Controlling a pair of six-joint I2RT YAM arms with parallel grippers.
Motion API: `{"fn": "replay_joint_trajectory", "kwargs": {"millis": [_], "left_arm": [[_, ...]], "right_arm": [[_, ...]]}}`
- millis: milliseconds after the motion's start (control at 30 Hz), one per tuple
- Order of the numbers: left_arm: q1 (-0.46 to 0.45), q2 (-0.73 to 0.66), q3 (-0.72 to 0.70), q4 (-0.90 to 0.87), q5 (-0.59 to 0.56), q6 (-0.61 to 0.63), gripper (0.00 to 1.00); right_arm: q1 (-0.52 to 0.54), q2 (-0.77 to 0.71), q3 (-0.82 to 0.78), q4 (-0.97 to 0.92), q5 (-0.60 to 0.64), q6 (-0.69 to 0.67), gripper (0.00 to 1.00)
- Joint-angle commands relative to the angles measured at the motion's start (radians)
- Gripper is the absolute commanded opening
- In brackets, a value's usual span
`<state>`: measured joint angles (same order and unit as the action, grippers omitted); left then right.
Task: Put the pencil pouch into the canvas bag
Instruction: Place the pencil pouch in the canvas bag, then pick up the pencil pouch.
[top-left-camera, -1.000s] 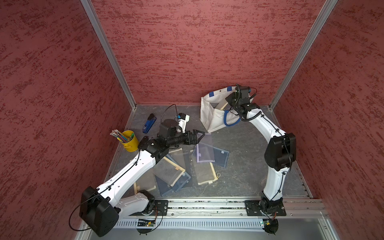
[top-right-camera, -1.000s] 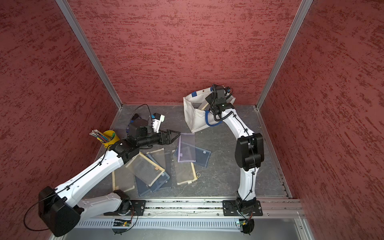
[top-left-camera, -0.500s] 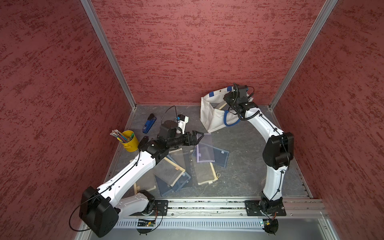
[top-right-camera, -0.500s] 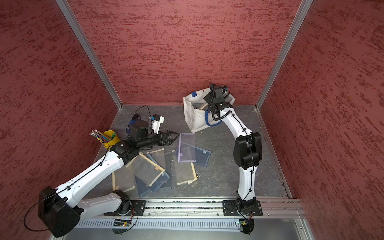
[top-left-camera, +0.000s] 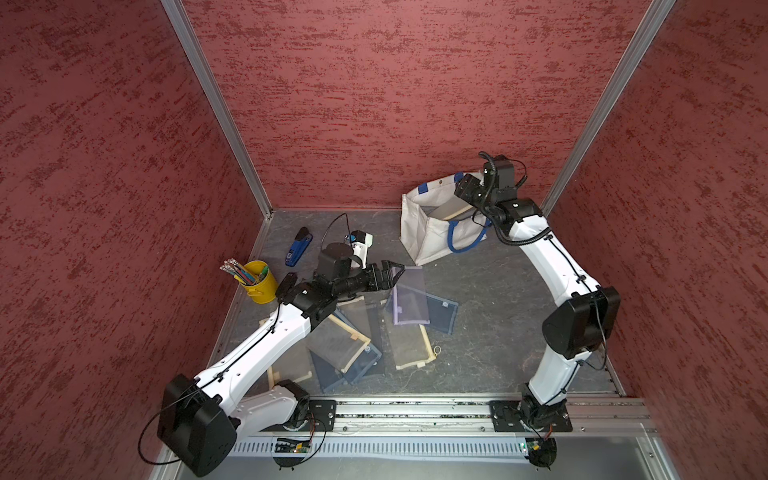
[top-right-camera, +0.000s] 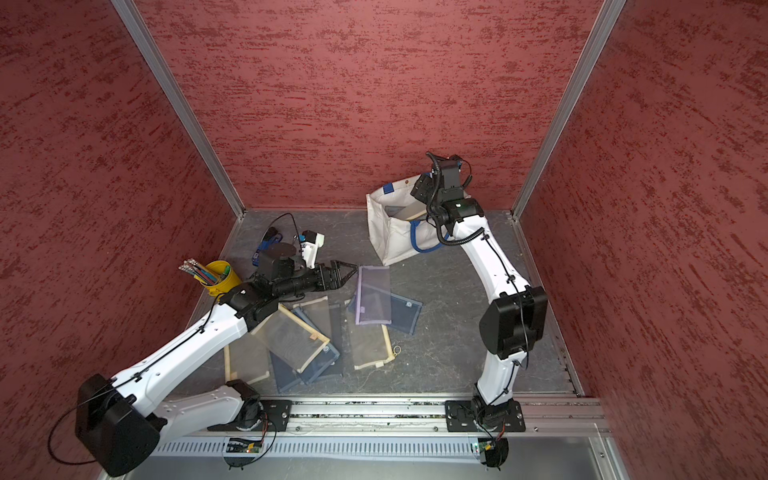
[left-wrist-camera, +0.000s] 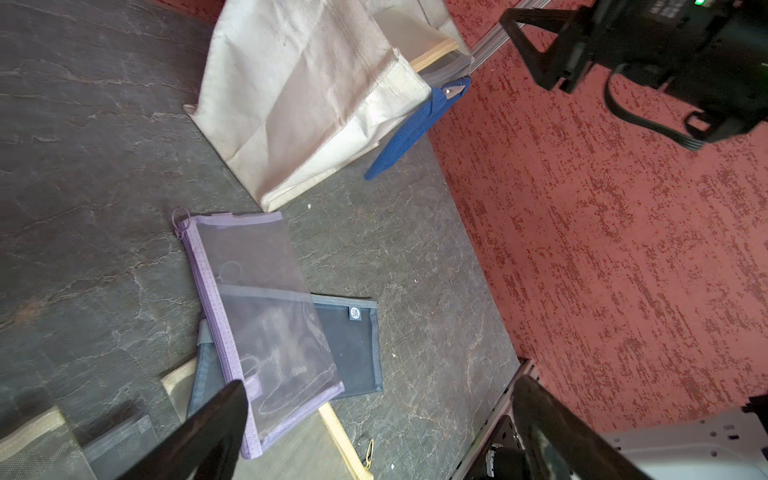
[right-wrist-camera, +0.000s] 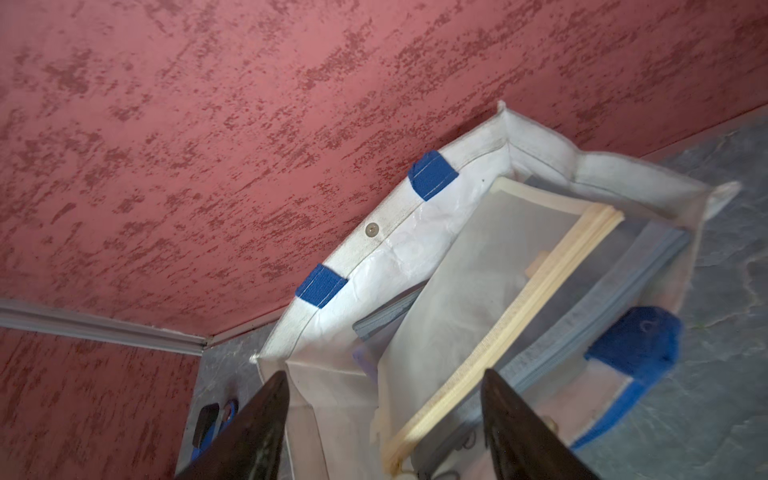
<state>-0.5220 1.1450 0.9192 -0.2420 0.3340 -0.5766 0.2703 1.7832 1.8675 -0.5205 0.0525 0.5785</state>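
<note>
The canvas bag (top-left-camera: 419, 232) stands open on the grey tabletop (top-left-camera: 498, 316), right of centre in both top views and close to the red back wall. The pencil pouch (right-wrist-camera: 478, 270), pale mesh with a beige zip edge, sits inside the bag. It leans at a slant, with its upper edge near the rim. At least one grey-zipped pouch is beside it in there.

In the right wrist view, the right fingers (right-wrist-camera: 257, 428) rise from the lower edge of the frame, just over the bag's mouth. They are spread well apart and grip nothing.

The left fingers (top-left-camera: 397, 269) are near the centre of the top views, spread wide and empty. They hover by the upper end of a purple mesh pouch (left-wrist-camera: 266, 299), which lies partly over a navy pouch (left-wrist-camera: 353, 345). More mesh pouches overlap each other below them in the frame.

At the left of the top views, a yellow bucket (top-left-camera: 259, 282) of pencils stands by the wall, with a blue stapler (top-left-camera: 298, 247) above it.
</note>
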Motion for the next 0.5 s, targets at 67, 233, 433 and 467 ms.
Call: {"fn": "replay_joint_trajectory", "kwargs": {"millis": [67, 233, 433, 467], "left_arm": [[0.041, 0.068, 0.000, -0.050, 0.059, -0.046, 1.00], [0.058, 0.152, -0.018, -0.036, 0.107, -0.058, 0.98], [0.070, 0.287, -0.030, 0.034, 0.160, -0.081, 0.87], [0.067, 0.314, -0.027, 0.048, 0.165, -0.084, 0.84]], "right_arm": [[0.021, -0.147, -0.161, -0.096, -0.173, -0.171, 0.73], [0.033, -0.324, -0.526, 0.034, -0.421, -0.157, 0.73], [0.112, -0.378, -0.869, 0.269, -0.584, -0.057, 0.73], [0.118, -0.366, -0.916, 0.336, -0.603, -0.025, 0.73]]}}
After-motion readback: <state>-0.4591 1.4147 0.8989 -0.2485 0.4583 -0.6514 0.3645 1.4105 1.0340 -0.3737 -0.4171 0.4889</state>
